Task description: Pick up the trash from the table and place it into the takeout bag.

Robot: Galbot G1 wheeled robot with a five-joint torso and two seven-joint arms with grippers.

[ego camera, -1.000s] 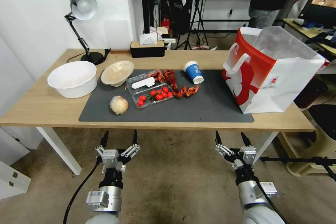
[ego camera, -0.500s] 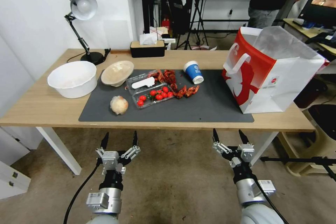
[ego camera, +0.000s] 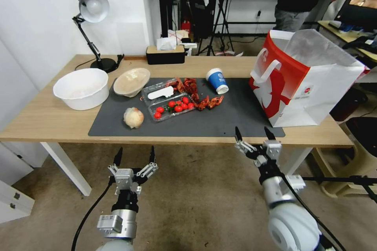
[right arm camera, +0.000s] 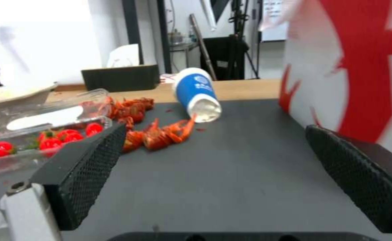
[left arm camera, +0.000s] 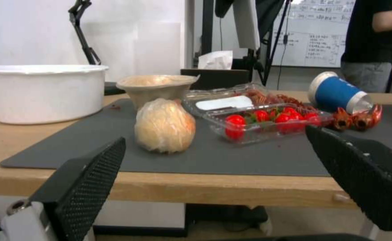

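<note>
Head view: right tool [ego camera: 253,135] at desk [ego camera: 47,119] edge, spread, empty.
Aim for red shells [ego camera: 208,102]. Left tool [ego camera: 133,155] spread, low.

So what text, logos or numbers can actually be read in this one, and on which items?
Nothing reads as legible words.
Blue-and-white paper cup: a round white emblem with small print under it, too blurred to read.
Takeout bag: a small red logo with tiny lines beneath, too small to read.
Whiteboard behind the table: handwritten lines, illegible.
</note>
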